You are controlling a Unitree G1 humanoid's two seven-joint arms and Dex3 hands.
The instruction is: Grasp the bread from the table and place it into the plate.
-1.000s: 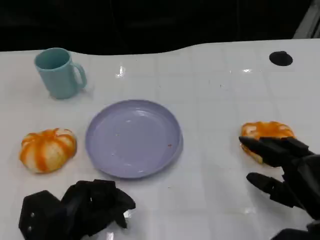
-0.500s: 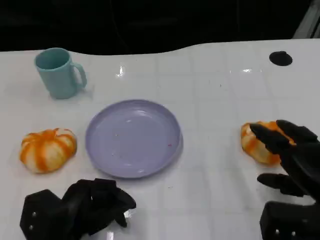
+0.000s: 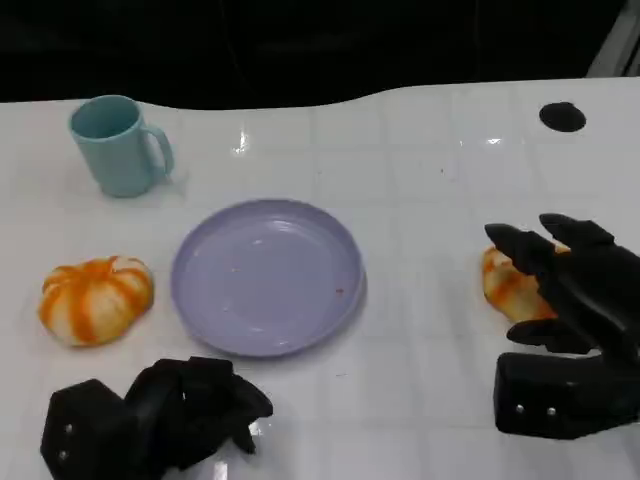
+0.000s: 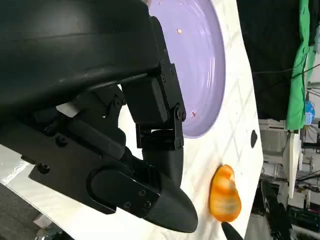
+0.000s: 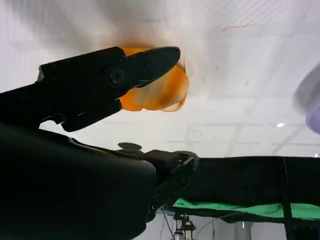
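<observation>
Fingers (image 3: pixel 530 250) of the right hand (image 3: pixel 570 290) arch, spread and unclosed, over the bread (image 3: pixel 508 285) just beneath them, the grasp apparently pending: they must close, then carry it to the plate (image 3: pixel 266 275) well beyond the fingertips

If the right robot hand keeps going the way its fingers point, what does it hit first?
Most likely the bread right at the fingertips of the right robot hand; whether they already touch it is unclear.
</observation>
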